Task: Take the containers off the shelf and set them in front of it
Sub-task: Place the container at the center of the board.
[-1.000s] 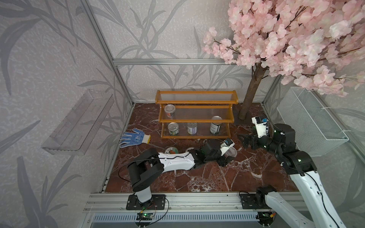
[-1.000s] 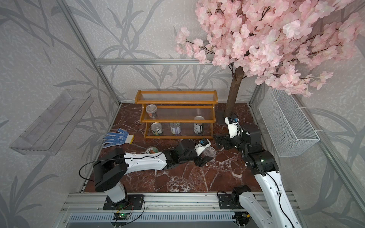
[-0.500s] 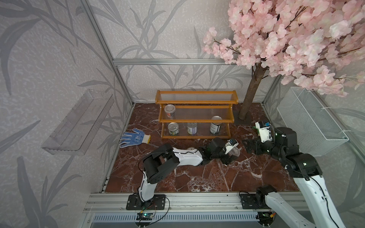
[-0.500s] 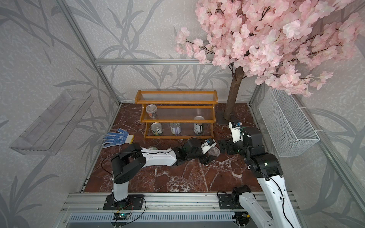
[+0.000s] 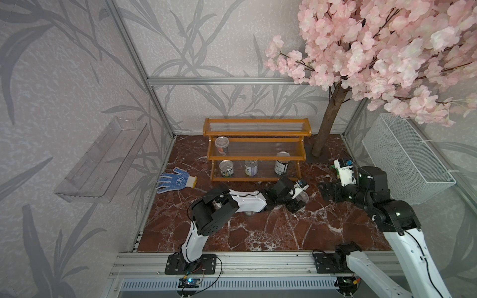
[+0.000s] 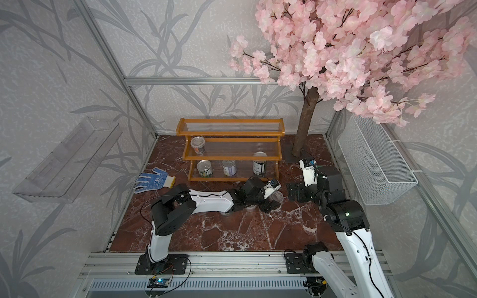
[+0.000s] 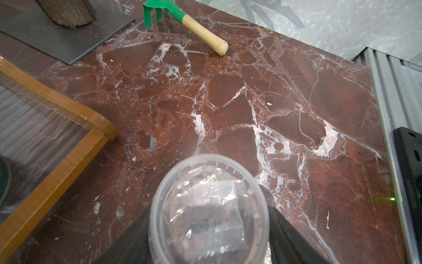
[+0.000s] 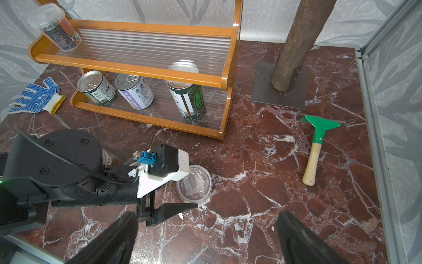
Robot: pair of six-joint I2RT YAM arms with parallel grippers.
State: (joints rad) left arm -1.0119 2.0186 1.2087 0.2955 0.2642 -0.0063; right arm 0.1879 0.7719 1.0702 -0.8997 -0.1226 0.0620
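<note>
- Clear cup (image 8: 194, 184) was found on the bench (image 8: 262, 194), just before the shelf (image 8: 146, 69) — between the left jaws; grip could not be told.
- Right jaws were held wide apart — empty.

walls (image 5: 64, 64): grey leaf wallpaper | floor (image 5: 271, 232): red marble | tree (image 5: 327, 123): pink blossom

Both arms look the same to me: white shell links, black joint housings. A thin black cable loops off the left arm (image 5: 247, 203). The right arm (image 5: 402, 247) shows a green status light. The white camera mount (image 8: 164, 173) has a blue plug. The round black cap (image 8: 66, 148) carries socket screws. The right gripper (image 8: 206, 216) has fingers (image 8: 114, 237) like black tapered wedges.
</note>
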